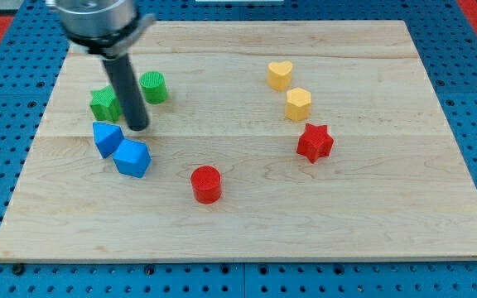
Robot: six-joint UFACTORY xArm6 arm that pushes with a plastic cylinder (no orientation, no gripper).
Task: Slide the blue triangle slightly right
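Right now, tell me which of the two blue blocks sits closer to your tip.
The blue triangle, the left one. My tip stands just to its upper right, while the other blue block lies farther below.

No readable text, labels, brands, numbers or signs appear anywhere in this view.

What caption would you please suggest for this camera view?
My tip rests just above the blue triangle and blue block, between two green blocks.

Red cylinder point(206, 184), red star point(314, 141)
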